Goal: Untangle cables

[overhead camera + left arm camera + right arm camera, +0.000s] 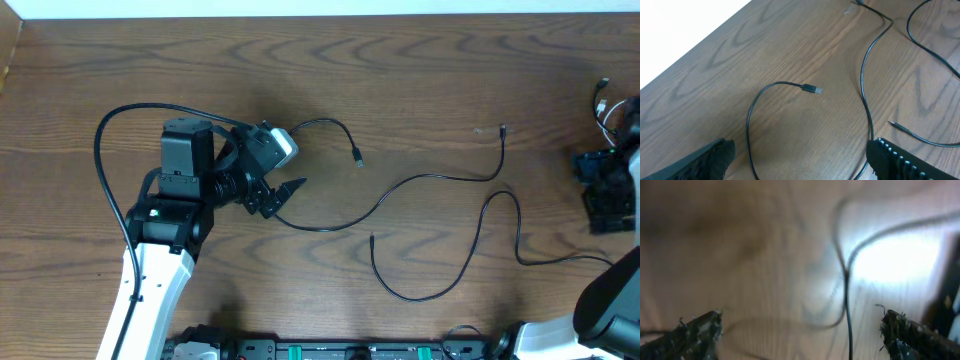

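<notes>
Overhead view: black cables (440, 178) sprawl from mid-bench toward the right edge, long axes mainly left to right. One short cable (335, 124) arcs out beside my left gripper (285, 198); its plug (358, 158) points toward the near edge. Left wrist view resolves the metal tip of that plug (813, 90). Right wrist view, blurred, shows one cable (847, 315) running between the spread fingers of my right gripper (801, 314). Both jaws stand released, grasping nothing.

Overhead looks straight down — wrist cameras view table (420, 70) from lower down.
</notes>
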You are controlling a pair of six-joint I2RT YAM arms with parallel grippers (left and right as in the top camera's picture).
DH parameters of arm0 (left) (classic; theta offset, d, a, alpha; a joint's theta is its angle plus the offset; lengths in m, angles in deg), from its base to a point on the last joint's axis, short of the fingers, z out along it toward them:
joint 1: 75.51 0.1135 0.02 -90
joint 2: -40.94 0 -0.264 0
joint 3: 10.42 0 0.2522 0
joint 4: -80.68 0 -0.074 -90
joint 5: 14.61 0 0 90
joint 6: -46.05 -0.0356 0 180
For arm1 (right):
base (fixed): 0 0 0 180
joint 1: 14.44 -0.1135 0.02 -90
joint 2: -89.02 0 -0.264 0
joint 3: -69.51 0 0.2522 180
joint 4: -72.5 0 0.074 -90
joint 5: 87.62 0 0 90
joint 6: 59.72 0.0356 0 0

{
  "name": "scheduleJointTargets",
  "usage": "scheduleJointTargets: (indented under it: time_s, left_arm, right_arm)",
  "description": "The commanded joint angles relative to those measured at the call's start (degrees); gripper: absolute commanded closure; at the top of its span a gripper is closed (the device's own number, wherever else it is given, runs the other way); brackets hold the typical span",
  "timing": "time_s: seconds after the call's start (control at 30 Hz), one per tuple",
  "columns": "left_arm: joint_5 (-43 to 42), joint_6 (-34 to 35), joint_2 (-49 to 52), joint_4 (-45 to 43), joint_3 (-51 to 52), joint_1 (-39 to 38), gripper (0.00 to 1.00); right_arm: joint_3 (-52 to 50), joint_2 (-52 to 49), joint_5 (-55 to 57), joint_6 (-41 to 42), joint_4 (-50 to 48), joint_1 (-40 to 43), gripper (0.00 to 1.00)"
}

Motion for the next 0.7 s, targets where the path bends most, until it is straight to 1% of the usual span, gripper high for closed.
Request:
scheduleJointTargets:
  time_s: [0.0,0.13,0.2,0.37,0.53,0.67]
  left_arm:
    - [-0.2,0.3,0.2,0.1,-0.7,0.0,0.11]
    - [-0.2,0.3,0.2,0.2,-0.7,0.0,0.11]
    - [-0.2,0.3,0.2,0.2,-0.7,0.0,0.11]
    - [-0.2,0.3,0.2,0.1,-0.7,0.0,0.11]
    - [-0.2,0.3,0.2,0.2,-0.7,0.0,0.11]
    - [-0.2,0.3,0.3,0.1,-0.7,0.0,0.11]
  right_arm:
    - [-0.4,0.3,9.2,16.0,1.8,-3.6,0.01]
    - [-2.3,0.3,14.2,19.6,2.0,-8.8,0.01]
    - [-3.9,0.3,15.0,19.7,0.5,-11.5,0.01]
    - [-9.7,0.3,15.2,19.9,-3.4,-17.9,0.01]
    - [-15.3,0.3,14.8,23.6,-7.0,-22.7,0.01]
    - [-18.0,0.3,12.4,24.9,-10.0,-25.8,0.01]
